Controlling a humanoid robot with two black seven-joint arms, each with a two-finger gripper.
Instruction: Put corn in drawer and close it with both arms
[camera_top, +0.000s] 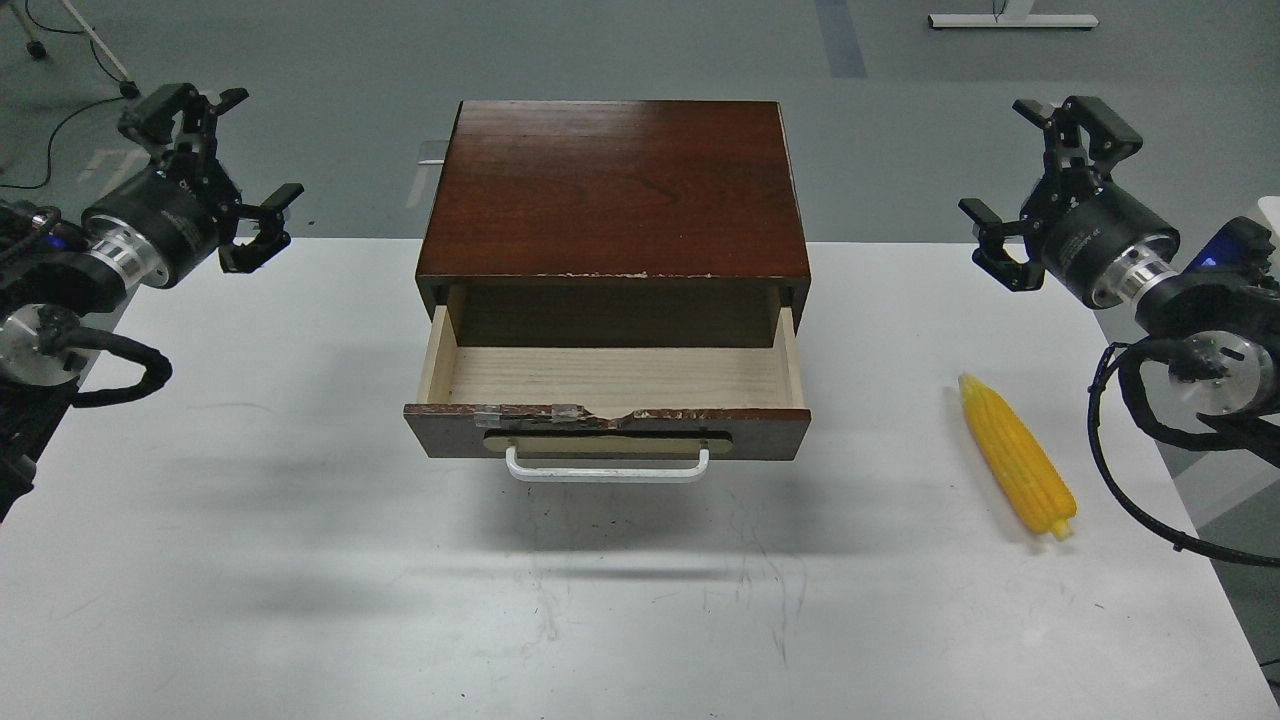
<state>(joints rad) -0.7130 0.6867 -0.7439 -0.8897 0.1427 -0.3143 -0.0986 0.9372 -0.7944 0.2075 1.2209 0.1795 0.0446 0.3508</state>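
The yellow corn (1015, 455) lies on the white table (250, 550) at the right, its pale stub end toward me. The drawer (607, 428) of the dark reddish-brown cabinet (615, 190) is pulled open; its pale wood inside is empty and its white bar handle (607, 470) faces me. My left gripper (225, 170) is open and empty, held above the table's far left edge. My right gripper (1030, 175) is open and empty, held above the far right edge, well behind the corn.
The cabinet stands at the table's far middle. Grey floor lies beyond the table, with cables at the far left and a white stand base (1010, 20) at the far right. The table's right edge runs close to the corn.
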